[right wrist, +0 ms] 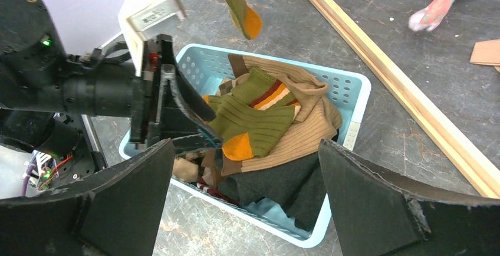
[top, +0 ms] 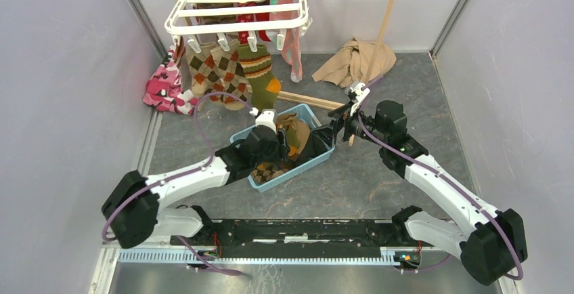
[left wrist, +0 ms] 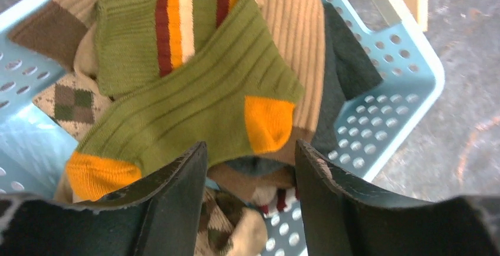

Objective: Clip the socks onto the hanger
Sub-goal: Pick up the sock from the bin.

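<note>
One olive green sock (left wrist: 200, 91), orange at heel and toe and striped at the cuff, tops the heap in the pale blue basket (left wrist: 377, 120) at the centre of the worktop (top: 406, 185), and I have the left tool (left wrist: 250, 153) poised right over it. Its fingers stand partly apart with nothing pinched between them that I can see.

In the left wrist view the sock fans out from the tool toward 10 o'clock. The heel sits just above the gap, the toe is off at 8 o'clock and the cuff is farthest away at 11 o'clock. The sock's near edge reaches the fingertips, but I cannot tell whether it touches them.

The right tool (right wrist: 244, 150) waits at the basket's 3 o'clock side, spread wide and empty.

I judge the sock light, limp and ribbed enough not to slip. It should fold and droop the moment it is lifted, and it may drag a neighbour up with it. The striped cuff looks like the best hold to me, since it would leave an edge free for a clip. The edge by the heel is what lies nearest.

The hanger (top: 237, 11) hangs well apart at 11 o'clock from the basket, with argyle socks (top: 210, 70) and a matching olive one already clipped along its front.
</note>
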